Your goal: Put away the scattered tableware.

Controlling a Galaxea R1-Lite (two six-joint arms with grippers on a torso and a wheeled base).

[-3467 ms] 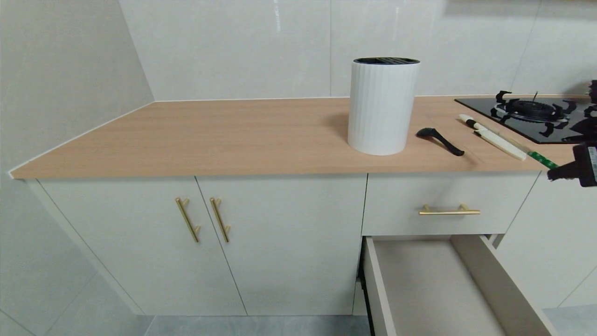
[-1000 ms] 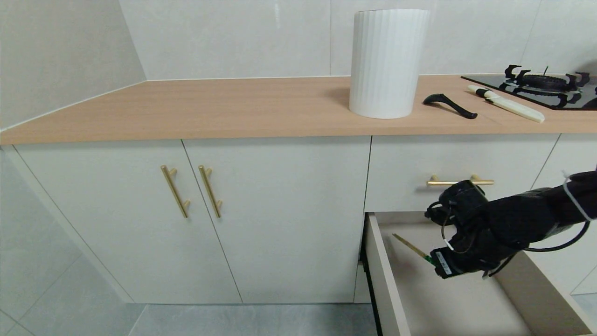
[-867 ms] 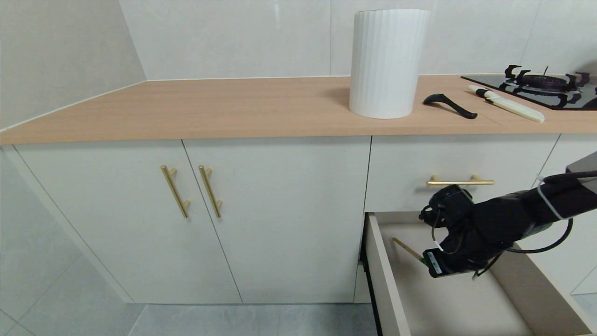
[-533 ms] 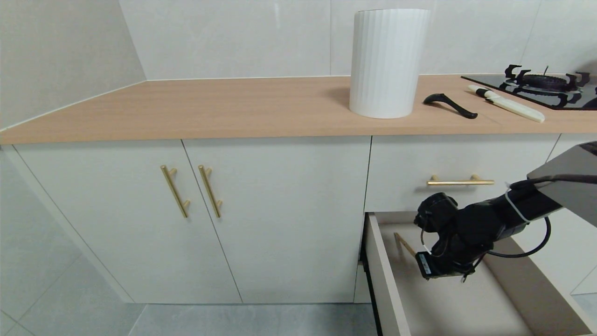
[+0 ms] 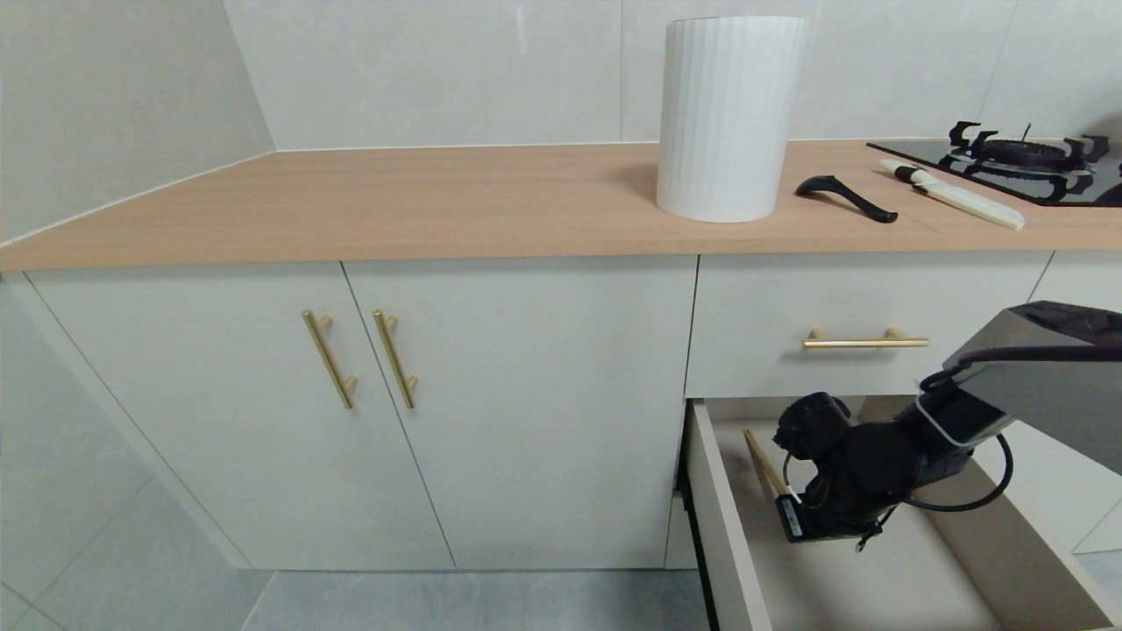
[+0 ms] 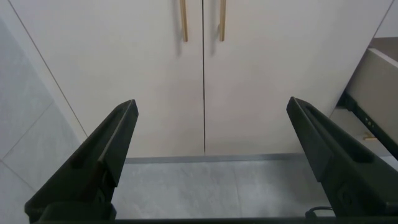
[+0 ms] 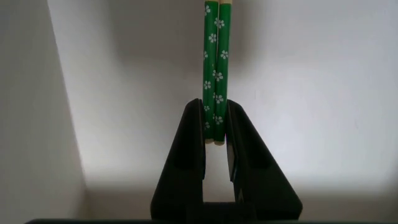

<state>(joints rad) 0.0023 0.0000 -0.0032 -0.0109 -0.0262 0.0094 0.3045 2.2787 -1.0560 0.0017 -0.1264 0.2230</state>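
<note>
My right gripper (image 5: 789, 513) is down inside the open drawer (image 5: 714, 517), shut on a pair of chopsticks (image 5: 763, 462). The right wrist view shows the gripper (image 7: 215, 134) clamping the chopsticks' (image 7: 216, 62) green flowered ends over the pale drawer floor. Their tan tips point toward the drawer's back left corner. On the countertop lie a black utensil (image 5: 843, 196) and a white knife (image 5: 951, 194), to the right of a white ribbed holder (image 5: 730, 118). My left gripper (image 6: 211, 143) hangs open in front of the cabinet doors, holding nothing.
A gas hob (image 5: 1021, 158) sits at the counter's far right. A shut drawer with a gold handle (image 5: 865, 342) is right above the open one. Two cabinet doors with gold handles (image 5: 359, 358) are on the left.
The head camera dropped lower after the oldest frame. Over the last second my right gripper has sunk lower into the drawer and leftward, still holding the chopsticks.
</note>
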